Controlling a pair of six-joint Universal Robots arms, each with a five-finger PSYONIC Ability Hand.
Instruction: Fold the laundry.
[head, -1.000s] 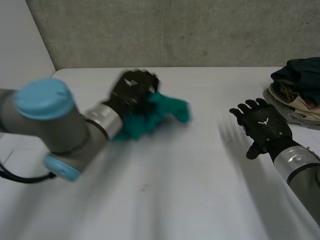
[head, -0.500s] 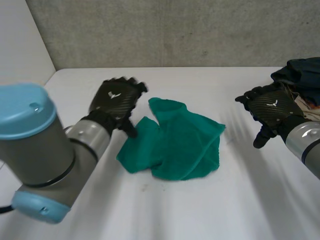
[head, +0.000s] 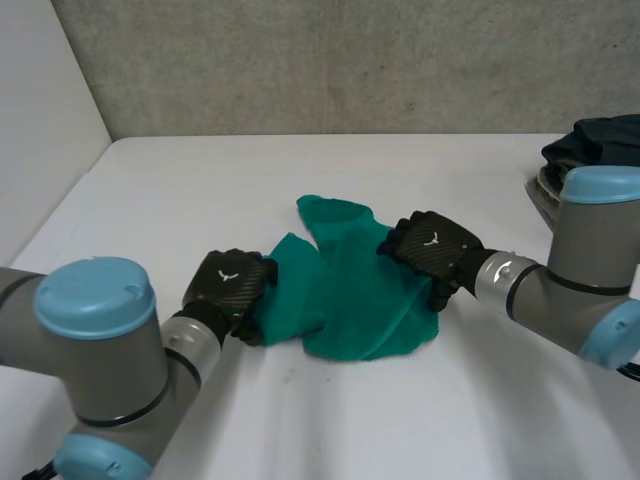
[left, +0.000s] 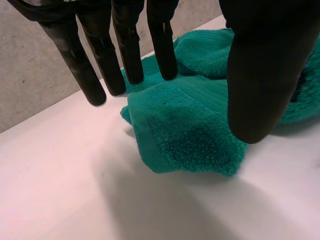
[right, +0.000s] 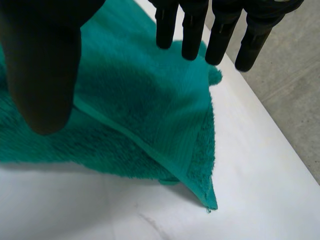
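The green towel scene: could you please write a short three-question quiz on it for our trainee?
1. True or false: the green towel lies spread flat on the table.
2. The left hand is: A) at the towel's edge, B) on the towel's middle, C) well away from the towel.
3. What lies at the table's right end, behind the right arm?

Key: 1 false, it is crumpled; 2 A; 3 a pile of clothes.
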